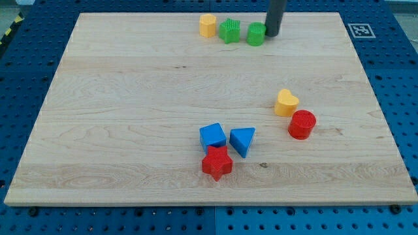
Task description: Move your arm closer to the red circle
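The red circle (pixel 302 124) is a short red cylinder lying at the view's right, below the middle of the wooden board (pixel 130 117). A yellow heart block (pixel 285 103) touches it at its upper left. My tip (pixel 272 34) is the lower end of the dark rod at the view's top, right beside a green round block (pixel 256 34). The tip is far above the red circle and slightly left of it.
A green star block (pixel 229 31) and a yellow hexagonal block (pixel 208 25) sit left of the green round block at the top. A blue cube (pixel 212 136), a blue triangle (pixel 242 140) and a red star (pixel 217 162) cluster at the lower middle.
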`<state>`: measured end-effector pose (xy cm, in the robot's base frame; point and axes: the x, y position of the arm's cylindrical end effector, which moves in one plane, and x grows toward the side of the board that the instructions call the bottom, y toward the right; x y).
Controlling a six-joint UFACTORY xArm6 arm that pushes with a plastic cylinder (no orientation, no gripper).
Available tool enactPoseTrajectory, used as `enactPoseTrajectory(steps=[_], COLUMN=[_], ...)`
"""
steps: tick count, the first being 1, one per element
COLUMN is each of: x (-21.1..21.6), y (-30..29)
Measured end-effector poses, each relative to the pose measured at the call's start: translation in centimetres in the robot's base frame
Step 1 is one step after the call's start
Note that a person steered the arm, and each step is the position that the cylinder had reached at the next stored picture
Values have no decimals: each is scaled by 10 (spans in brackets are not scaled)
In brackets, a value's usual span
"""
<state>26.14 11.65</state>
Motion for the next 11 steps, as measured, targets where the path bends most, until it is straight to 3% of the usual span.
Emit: enactPoseTrajectory(steps=[2,3,5,6,7,8,9,11], x=[0,6,99,168,244,294,304,302], y=[-52,-51,54,102,122,102,41,39])
